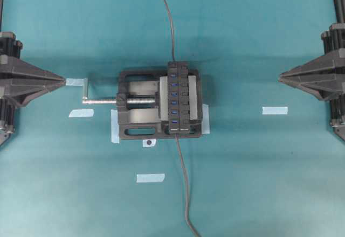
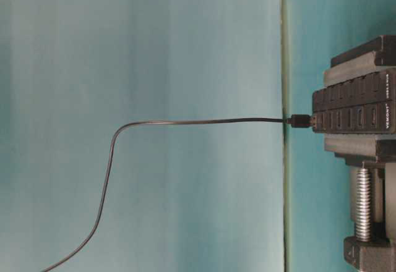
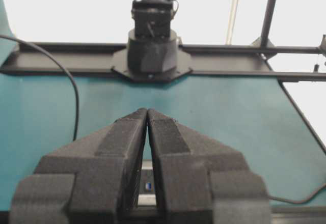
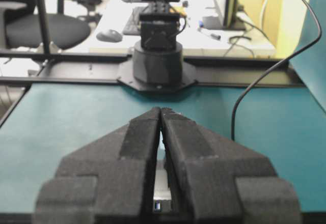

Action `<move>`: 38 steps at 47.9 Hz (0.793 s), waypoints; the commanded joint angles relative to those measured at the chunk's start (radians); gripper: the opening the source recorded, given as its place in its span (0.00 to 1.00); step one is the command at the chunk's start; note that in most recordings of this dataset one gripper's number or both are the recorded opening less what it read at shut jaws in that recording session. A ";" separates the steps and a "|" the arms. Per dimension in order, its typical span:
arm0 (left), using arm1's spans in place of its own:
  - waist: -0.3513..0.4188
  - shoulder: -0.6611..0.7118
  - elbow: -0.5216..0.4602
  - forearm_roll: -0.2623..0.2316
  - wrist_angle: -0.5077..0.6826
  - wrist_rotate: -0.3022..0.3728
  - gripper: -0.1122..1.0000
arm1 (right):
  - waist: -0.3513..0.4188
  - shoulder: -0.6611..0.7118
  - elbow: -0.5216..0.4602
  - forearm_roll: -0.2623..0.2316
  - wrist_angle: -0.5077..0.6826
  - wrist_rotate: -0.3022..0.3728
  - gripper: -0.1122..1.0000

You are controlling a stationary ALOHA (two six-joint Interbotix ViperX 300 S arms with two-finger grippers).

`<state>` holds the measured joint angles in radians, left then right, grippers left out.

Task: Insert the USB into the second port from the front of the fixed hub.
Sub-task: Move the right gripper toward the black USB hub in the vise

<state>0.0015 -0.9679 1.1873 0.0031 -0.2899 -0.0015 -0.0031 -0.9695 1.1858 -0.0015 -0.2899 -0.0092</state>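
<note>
Hub (image 1: 179,98): clamped in vise (image 1: 137,106) at tabletop (image 1: 242,183) centre. USB (image 2: 301,121): plugged into the hub's end, not a side port; cable (image 2: 185,122) trailing. Left gripper (image 1: 64,80) and right gripper (image 1: 281,77): tips together, holding nothing, well apart from hub.

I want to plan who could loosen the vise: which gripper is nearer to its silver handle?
Left. The left gripper is just beside the silver handle; the right gripper is far across, beyond the fixed hub.
</note>
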 commanded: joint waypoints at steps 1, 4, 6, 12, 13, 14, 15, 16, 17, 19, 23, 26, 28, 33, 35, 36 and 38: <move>-0.002 0.002 0.003 0.006 -0.017 -0.005 0.22 | 0.000 0.014 -0.003 0.006 -0.006 0.018 0.25; 0.000 -0.006 0.011 0.006 -0.015 -0.003 0.17 | 0.000 0.012 0.008 0.026 0.002 0.031 0.22; 0.000 -0.012 0.012 0.006 -0.017 -0.003 0.13 | 0.000 0.011 0.009 0.038 0.011 0.051 0.18; 0.002 -0.021 0.011 0.006 -0.009 -0.003 0.10 | -0.002 0.011 0.011 0.041 0.046 0.132 0.14; 0.003 -0.020 0.011 0.006 -0.008 -0.002 0.10 | 0.000 0.012 0.011 0.041 0.052 0.144 0.14; 0.003 -0.020 0.011 0.006 -0.006 -0.003 0.10 | 0.000 0.011 0.011 0.040 0.057 0.153 0.14; 0.005 -0.018 0.009 0.006 -0.005 -0.003 0.10 | 0.000 0.012 0.011 0.040 0.063 0.161 0.14; 0.006 -0.018 0.009 0.006 -0.002 -0.003 0.10 | -0.002 0.012 0.011 0.038 0.071 0.170 0.14; 0.008 -0.017 0.008 0.006 0.000 -0.003 0.10 | -0.002 0.011 0.011 0.037 0.077 0.173 0.14; 0.012 -0.011 0.006 0.006 0.005 -0.003 0.10 | 0.000 0.012 0.011 0.035 0.089 0.173 0.14; 0.018 0.005 -0.003 0.006 0.017 -0.008 0.10 | -0.003 0.012 0.009 0.035 0.112 0.173 0.14; 0.020 0.012 -0.009 0.006 0.029 -0.015 0.10 | -0.009 0.014 0.006 0.035 0.130 0.173 0.14; 0.023 0.012 -0.012 0.006 0.043 -0.021 0.10 | -0.015 0.015 0.000 0.035 0.146 0.173 0.14; 0.031 0.014 -0.020 0.006 0.077 -0.029 0.10 | -0.037 0.021 -0.021 0.035 0.210 0.173 0.14; 0.031 0.014 -0.023 0.006 0.087 -0.029 0.10 | -0.049 0.025 -0.034 0.035 0.256 0.173 0.14; 0.032 0.012 -0.023 0.006 0.092 -0.029 0.10 | -0.055 0.026 -0.040 0.034 0.273 0.173 0.14; 0.032 0.014 -0.026 0.006 0.106 -0.031 0.10 | -0.063 0.031 -0.052 0.031 0.308 0.172 0.14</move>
<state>0.0307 -0.9618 1.1919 0.0061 -0.1963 -0.0307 -0.0476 -0.9541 1.1812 0.0337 -0.0368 0.1549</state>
